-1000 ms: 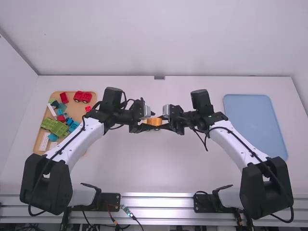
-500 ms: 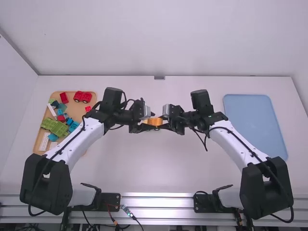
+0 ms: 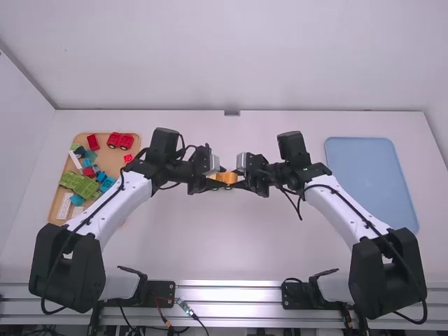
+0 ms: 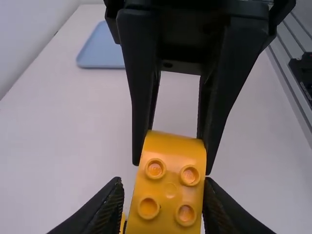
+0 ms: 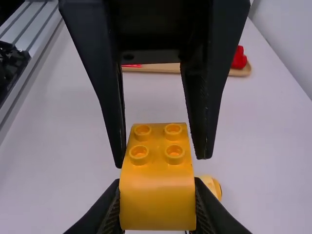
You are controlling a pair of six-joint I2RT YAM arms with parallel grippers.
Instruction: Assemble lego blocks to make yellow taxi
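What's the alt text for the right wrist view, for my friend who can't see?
An orange block with four round bumps is squeezed in the right claw, and the left claw faces it. A yellow piece peeks out beside the block; farther off, red toys sit on a tan tray.

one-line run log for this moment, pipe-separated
taxi build | right fingers closed on orange block | left fingers open around it | more blocks in tray
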